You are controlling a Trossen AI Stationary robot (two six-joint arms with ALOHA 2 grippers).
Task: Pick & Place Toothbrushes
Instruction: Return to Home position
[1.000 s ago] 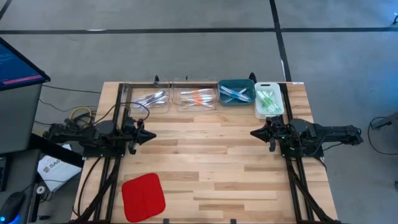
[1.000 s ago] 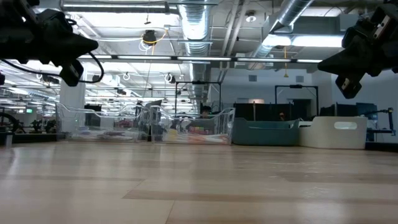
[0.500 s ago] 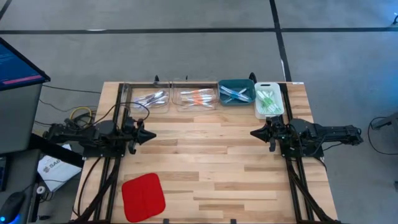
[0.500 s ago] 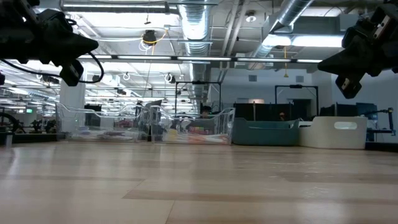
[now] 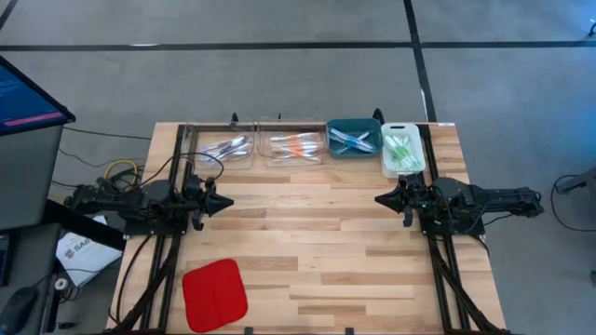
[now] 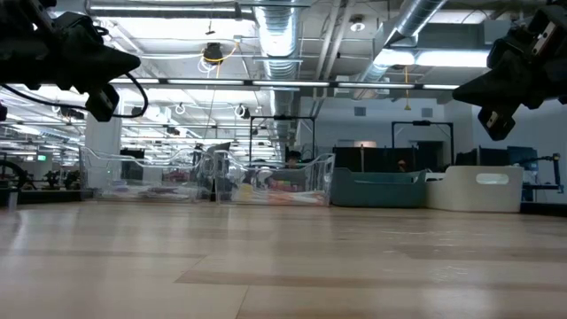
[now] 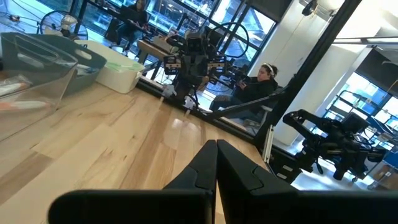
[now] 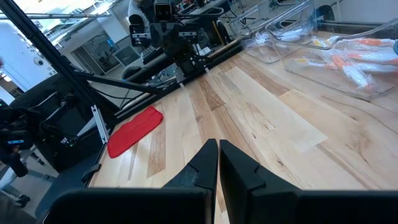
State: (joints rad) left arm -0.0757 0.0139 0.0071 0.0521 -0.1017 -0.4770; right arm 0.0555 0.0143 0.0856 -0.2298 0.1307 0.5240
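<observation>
The table (image 5: 307, 233) is lit brightly and evenly from above, so the wood carries only faint, soft shadows close under the two arms. In the low view the long ceiling lights (image 6: 159, 11) are almost burnt to white; against them the left gripper (image 6: 124, 64) and the right gripper (image 6: 465, 91) are only dark silhouettes, and the table top gives back a pale sheen. In the left wrist view strong light comes through large windows (image 7: 261, 18), and in the right wrist view the transparent bins (image 8: 298, 37) show white glints on their walls.
</observation>
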